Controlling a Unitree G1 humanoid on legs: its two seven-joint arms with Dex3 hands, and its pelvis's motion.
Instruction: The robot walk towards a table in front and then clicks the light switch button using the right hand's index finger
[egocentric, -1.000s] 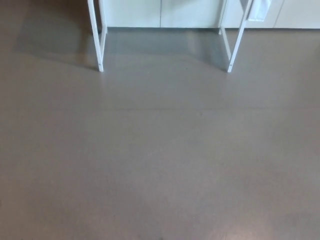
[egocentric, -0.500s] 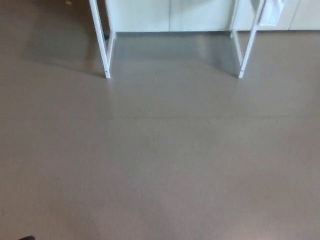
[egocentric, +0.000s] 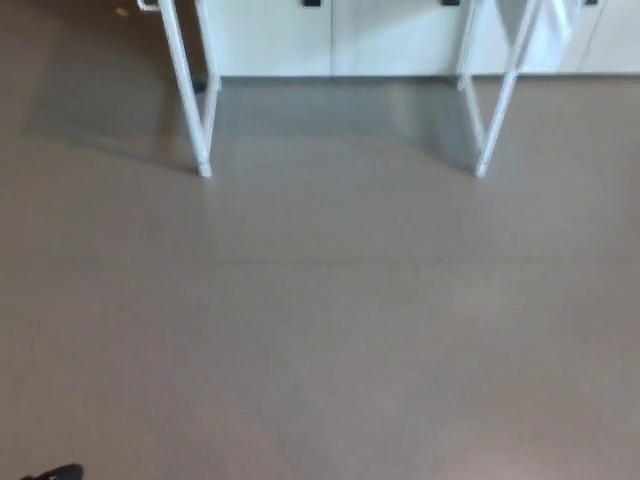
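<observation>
Only the white legs of the table show, at the top of the head view: the left legs (egocentric: 190, 100) and the right legs (egocentric: 497, 110). They stand on the grey-brown floor (egocentric: 320, 320). The tabletop and the light switch button are out of the picture. A small black tip (egocentric: 62, 472) pokes in at the bottom left edge; it looks like part of my left hand, but too little shows to tell its state. My right hand is not in view.
White cabinet fronts (egocentric: 390, 40) run along the wall behind the table. Something white (egocentric: 552, 30) hangs by the table's right legs. A small dark object (egocentric: 200, 86) lies behind the left legs. A wide stretch of floor lies between me and the table.
The whole picture has shifted: the table legs sit lower and look larger, so the camera has moved closer. The black tip at the bottom left has come into view.
</observation>
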